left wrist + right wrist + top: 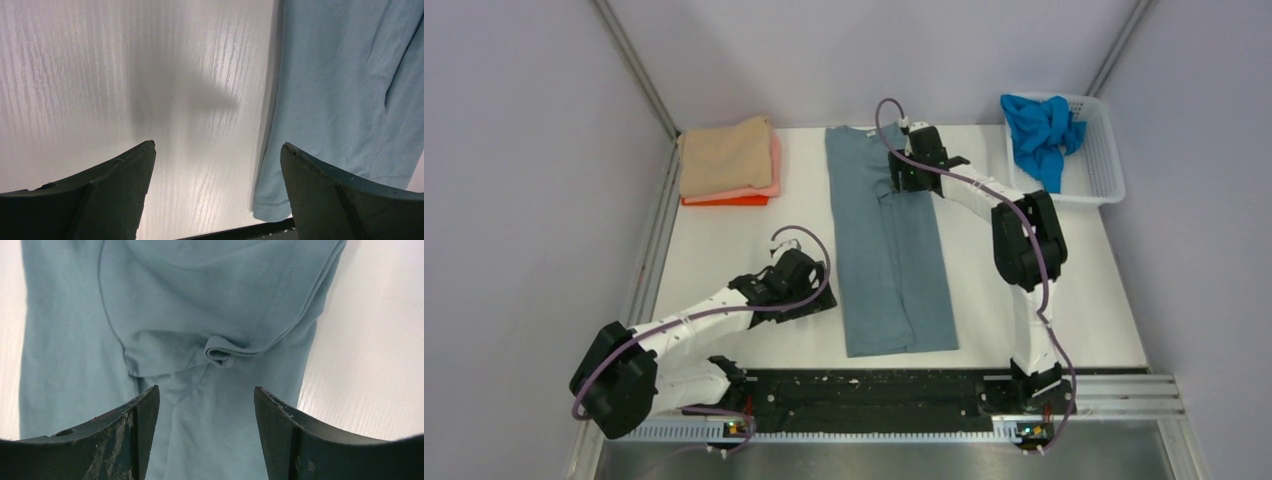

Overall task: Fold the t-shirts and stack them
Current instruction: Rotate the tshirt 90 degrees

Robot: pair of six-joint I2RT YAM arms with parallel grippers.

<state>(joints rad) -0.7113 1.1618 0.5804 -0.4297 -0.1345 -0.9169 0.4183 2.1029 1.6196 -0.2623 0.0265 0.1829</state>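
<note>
A dusty grey-blue t-shirt (886, 250) lies in a long strip down the table's middle, sides folded in. My right gripper (902, 172) is open above its upper right part; in the right wrist view (206, 392) a curled sleeve fold (220, 352) lies just ahead of the fingers. My left gripper (816, 297) is open and empty over bare table beside the shirt's left edge; the shirt's hem corner (272, 207) shows in the left wrist view between the fingers (217, 145). Folded tan (724, 155), pink (774, 170) and orange (724, 201) shirts are stacked at the far left. A bright blue shirt (1042, 130) lies crumpled in the basket.
The white mesh basket (1104, 160) stands at the far right corner. A black rail (864, 390) with the arm bases runs along the near edge. Grey walls close in both sides and the back.
</note>
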